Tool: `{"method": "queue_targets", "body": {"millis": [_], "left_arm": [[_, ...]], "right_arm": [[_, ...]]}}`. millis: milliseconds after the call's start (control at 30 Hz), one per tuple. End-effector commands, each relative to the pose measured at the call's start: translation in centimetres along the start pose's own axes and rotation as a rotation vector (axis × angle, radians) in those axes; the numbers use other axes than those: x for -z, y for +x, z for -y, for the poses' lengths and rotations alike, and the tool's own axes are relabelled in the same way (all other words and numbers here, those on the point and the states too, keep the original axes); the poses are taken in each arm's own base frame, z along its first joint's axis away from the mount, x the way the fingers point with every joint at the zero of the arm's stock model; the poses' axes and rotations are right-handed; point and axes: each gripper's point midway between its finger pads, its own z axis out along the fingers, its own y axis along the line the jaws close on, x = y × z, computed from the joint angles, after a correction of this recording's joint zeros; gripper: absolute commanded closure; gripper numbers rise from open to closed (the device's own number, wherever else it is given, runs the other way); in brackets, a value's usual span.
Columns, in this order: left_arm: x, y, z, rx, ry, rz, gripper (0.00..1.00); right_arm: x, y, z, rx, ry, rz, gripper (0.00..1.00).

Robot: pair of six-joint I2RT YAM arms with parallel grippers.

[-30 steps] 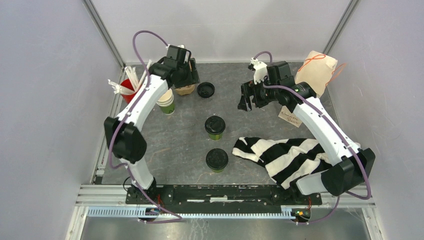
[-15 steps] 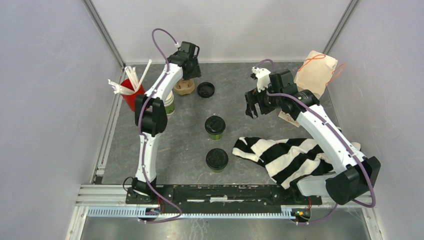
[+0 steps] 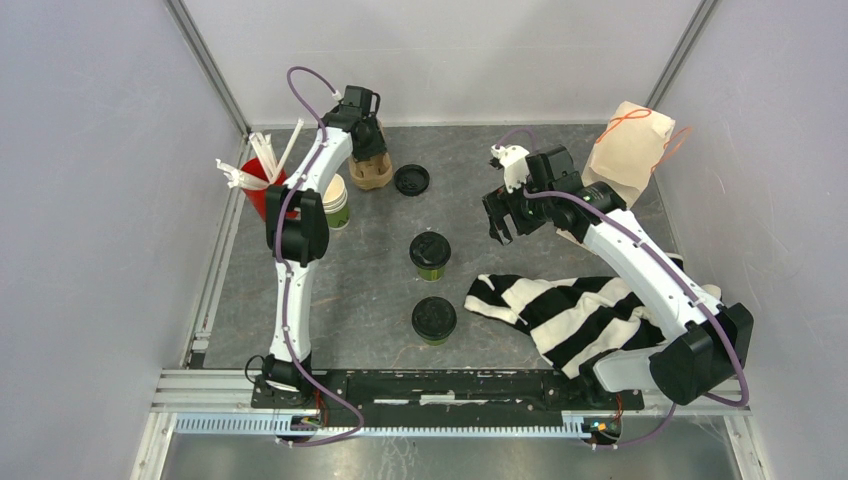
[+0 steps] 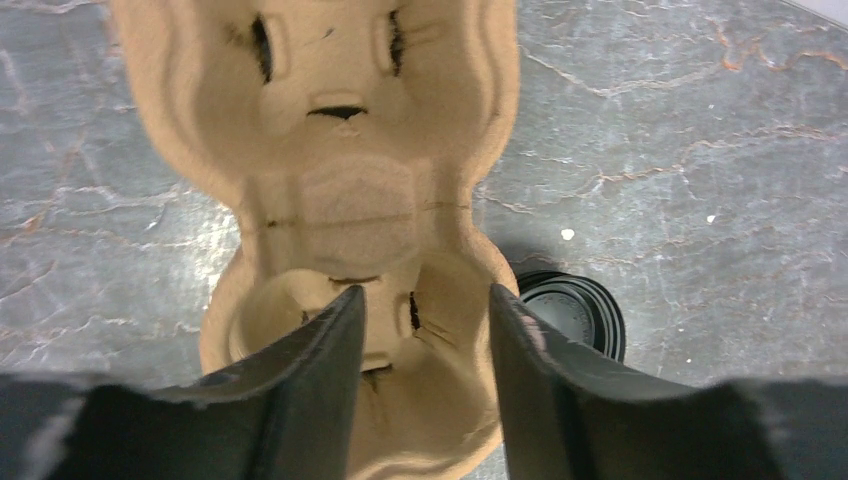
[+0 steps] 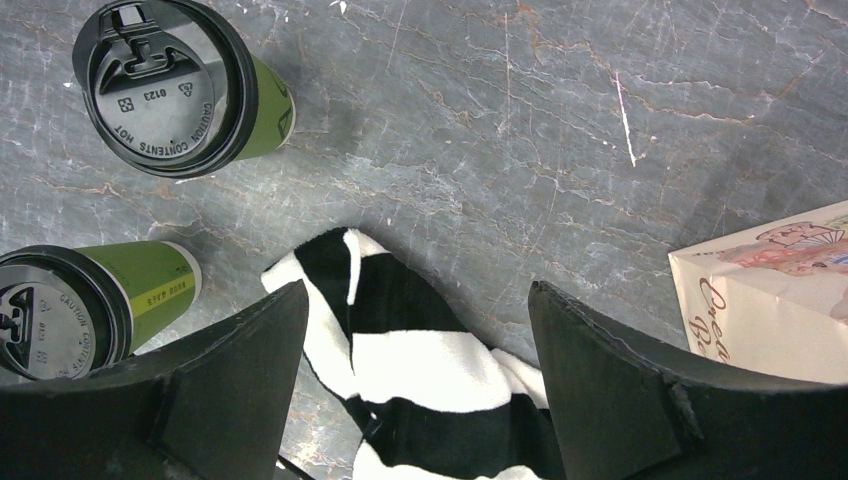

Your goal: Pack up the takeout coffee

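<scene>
The left gripper (image 4: 422, 295) hangs over the near pocket of the brown pulp cup carrier (image 4: 330, 120). Its jaws are partway apart, and I cannot tell if they pinch it. A loose round black plastic lid (image 4: 572, 312) lies just beside the carrier. The first small green paper cup (image 3: 430, 255) and the second green cup (image 3: 434, 320), both with black lids, stand upright well away from the carrier, toward the arm bases. The right gripper (image 5: 412, 298), also far from the carrier, has wide jaws holding nothing, above bare table just beyond a black-and-white striped cloth (image 5: 400, 400).

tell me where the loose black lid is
In the top view the loose black lid lies near the table's far edge, just right of the pulp cup carrier.
</scene>
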Motion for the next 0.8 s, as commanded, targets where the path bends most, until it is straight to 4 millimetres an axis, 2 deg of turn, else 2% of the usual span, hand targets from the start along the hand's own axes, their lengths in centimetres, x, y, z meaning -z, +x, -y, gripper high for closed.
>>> {"method": "queue_targets", "body": {"millis": [0, 67, 200, 433, 533, 767], "left_arm": [[0.0, -1.3, 2.5, 0.050, 0.097, 0.035, 0.40], [-0.1, -1.2, 2.2, 0.056, 0.081, 0.033, 0.44], [0.1, -1.0, 2.5, 0.067, 0.103, 0.033, 0.44], [1.1, -1.7, 3.6, 0.075, 0.156, 0.059, 0.34], [1.6, -2.1, 4.1, 0.074, 0.179, 0.074, 0.26], [2.2, -2.5, 4.2, 0.094, 0.185, 0.104, 0.23]], "right_arm": [[0.2, -1.3, 0.2, 0.028, 0.013, 0.039, 0.12], [0.1, -1.3, 0.2, 0.028, 0.011, 0.037, 0.12], [0.1, -1.2, 0.2, 0.028, 0.010, 0.036, 0.12], [0.1, -1.1, 0.0, 0.028, 0.003, 0.035, 0.12], [0.1, -1.1, 0.0, 0.028, 0.002, 0.036, 0.12], [0.1, -1.1, 0.0, 0.032, 0.001, 0.037, 0.12]]}}
